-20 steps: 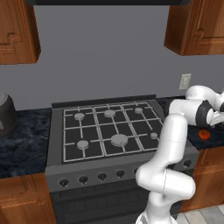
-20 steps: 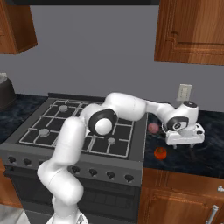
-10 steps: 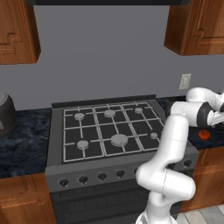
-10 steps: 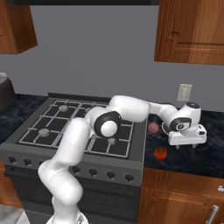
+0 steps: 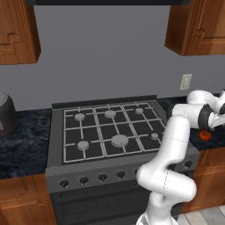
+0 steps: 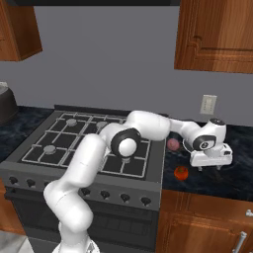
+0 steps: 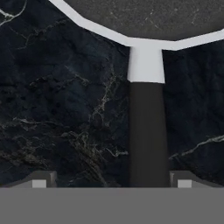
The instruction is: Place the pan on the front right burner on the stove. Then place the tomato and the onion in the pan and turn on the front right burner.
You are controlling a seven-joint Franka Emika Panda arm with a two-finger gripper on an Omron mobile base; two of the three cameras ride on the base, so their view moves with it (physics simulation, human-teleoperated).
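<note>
The main risk was a poor hold on the slim dark straight handle [image 7: 148, 131] of the small round shallow dark-grey pan [image 7: 148, 17]: if the fingers [image 7: 41, 180] closed while sitting off-centre or too high, the pan could twist or slip on the lift. A wide swing might also knock the glossy red-orange tomato [image 6: 181, 172] or dull pinkish onion [image 6: 172, 144] lying nearby. The pan rested on the dark marbled table [image 7: 61, 109], right of the dark grey gas stove [image 6: 74, 143]. The fingers stood wide apart and empty, with the handle running between them, nearer one side, the bowl just beyond.
</note>
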